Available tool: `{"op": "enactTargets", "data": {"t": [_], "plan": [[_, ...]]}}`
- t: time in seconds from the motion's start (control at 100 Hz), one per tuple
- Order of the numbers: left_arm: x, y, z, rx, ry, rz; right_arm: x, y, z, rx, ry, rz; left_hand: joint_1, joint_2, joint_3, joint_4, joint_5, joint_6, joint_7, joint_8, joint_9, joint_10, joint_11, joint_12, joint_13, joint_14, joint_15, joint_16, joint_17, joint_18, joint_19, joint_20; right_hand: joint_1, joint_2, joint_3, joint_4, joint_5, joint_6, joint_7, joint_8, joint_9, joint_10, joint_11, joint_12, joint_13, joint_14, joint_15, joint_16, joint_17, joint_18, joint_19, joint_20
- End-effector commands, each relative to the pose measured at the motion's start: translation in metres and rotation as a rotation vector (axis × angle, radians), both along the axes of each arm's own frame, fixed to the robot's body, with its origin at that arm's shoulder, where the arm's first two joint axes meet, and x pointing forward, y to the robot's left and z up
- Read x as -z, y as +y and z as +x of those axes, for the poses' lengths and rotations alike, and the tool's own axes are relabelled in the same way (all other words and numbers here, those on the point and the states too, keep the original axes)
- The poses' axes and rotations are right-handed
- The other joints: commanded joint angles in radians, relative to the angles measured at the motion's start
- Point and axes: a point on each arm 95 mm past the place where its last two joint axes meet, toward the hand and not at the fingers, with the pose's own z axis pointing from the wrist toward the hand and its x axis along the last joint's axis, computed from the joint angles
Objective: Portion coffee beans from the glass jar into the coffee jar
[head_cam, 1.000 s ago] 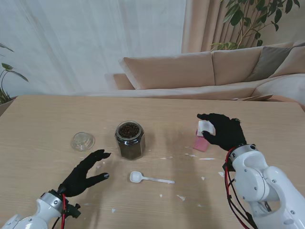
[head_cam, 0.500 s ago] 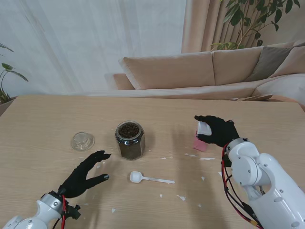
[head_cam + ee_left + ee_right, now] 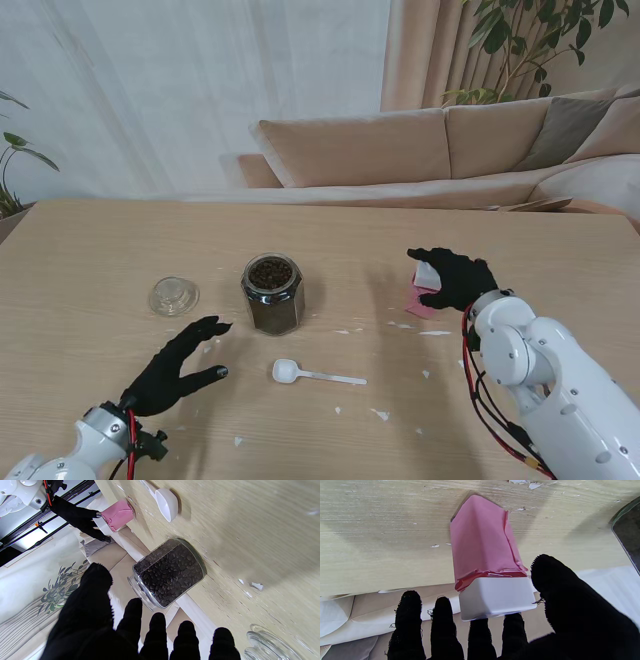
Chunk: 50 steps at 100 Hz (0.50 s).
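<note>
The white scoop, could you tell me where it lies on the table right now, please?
In the stand view the white scoop lies near the table's middle, just nearer to me than the glass jar of coffee beans, between the two hands and untouched.

Hidden and cut off

From the stand you see the pink, white-capped coffee jar (image 3: 424, 288) half covered by the black-gloved right hand (image 3: 455, 279); whether those fingers touch its cap you cannot tell. The clear glass lid (image 3: 268, 643) is cut by the left wrist view's edge.
</note>
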Motion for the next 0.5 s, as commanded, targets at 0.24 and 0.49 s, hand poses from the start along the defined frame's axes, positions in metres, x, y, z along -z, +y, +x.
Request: {"op": "enactTargets", "data": {"t": [0.24, 0.49], "plan": [[0.0009, -0.0033, -0.004, 0.012, 0.008, -0.003, 0.0128, 0.0019, 0.0051, -0.021, -0.036, 0.017, 0.011, 0.022, 0.001, 0.025, 0.006, -0.006, -0.017, -0.01, 0.005, -0.015, 0.009, -0.007, -0.024, -0.015, -0.006, 0.014, -0.001, -0.028, -0.01, -0.02, 0.076, -0.109, 0.212, -0.064, 0.171, 0.062, 0.314, 0.06, 0.099, -0.016, 0.372, 0.17, 0.175, -0.025, 0.286, 0.123, 0.168, -0.052, 0.307, 0.096], [-0.0001, -0.0025, -0.0041, 0.009, 0.003, -0.007, 0.0082, 0.0054, 0.0062, -0.025, -0.073, 0.075, 0.01, 0.021, 0.002, 0.024, 0.006, -0.006, -0.016, -0.01, 0.005, -0.013, 0.01, -0.006, -0.024, -0.014, -0.006, 0.013, -0.002, -0.028, -0.009, -0.02, 0.172, -0.122, 0.315, -0.071, 0.281, 0.135, 0.457, 0.033, 0.242, 0.022, 0.435, 0.198, 0.298, -0.056, 0.345, 0.123, 0.309, -0.092, 0.363, 0.057]]}}
